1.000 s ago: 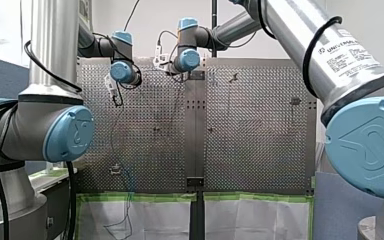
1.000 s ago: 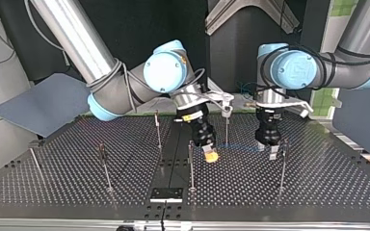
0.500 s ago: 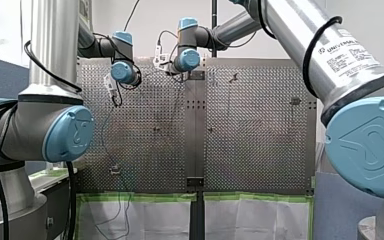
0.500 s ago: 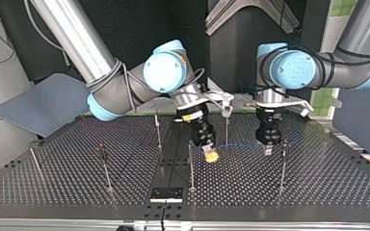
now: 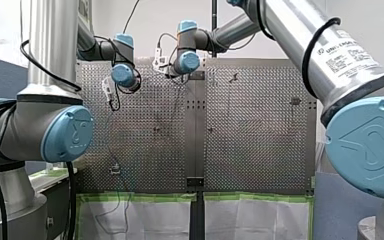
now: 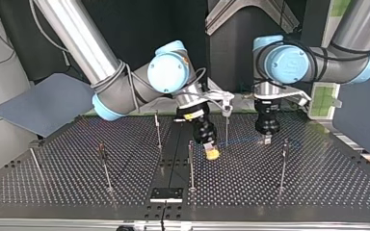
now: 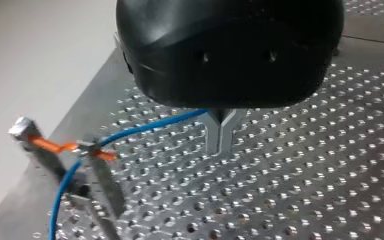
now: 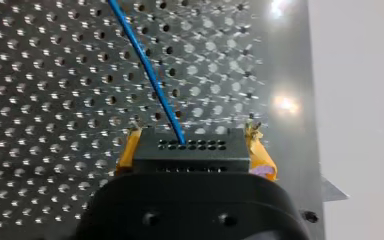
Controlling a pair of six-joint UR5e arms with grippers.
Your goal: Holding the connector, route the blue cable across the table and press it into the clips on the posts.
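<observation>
Holding the cable between two end effectors, with a post standing between them

My right end effector is clamped on the black block connector, with one yellow pad on each side of it. The thin blue cable leaves the connector straight ahead, so its long axis follows the fingers.

My left end effector has its metal fingers together. The cable seems pinched near their root, but the black body hides the exact spot. From there the cable runs sideways into the orange-tabbed clip on a post just beside it, then drops to the perforated metal bench.

In the top view, a thin metal post stands between the two end effectors, nearer to my right one. Another slim post is just beside my right one. I judge that the next clip is on one of these, so my right arm would carry the connector past it. Whether the cable passes in front of the middle post or behind it, I cannot tell. The posts stand well apart, but both arms are near each other.
</observation>
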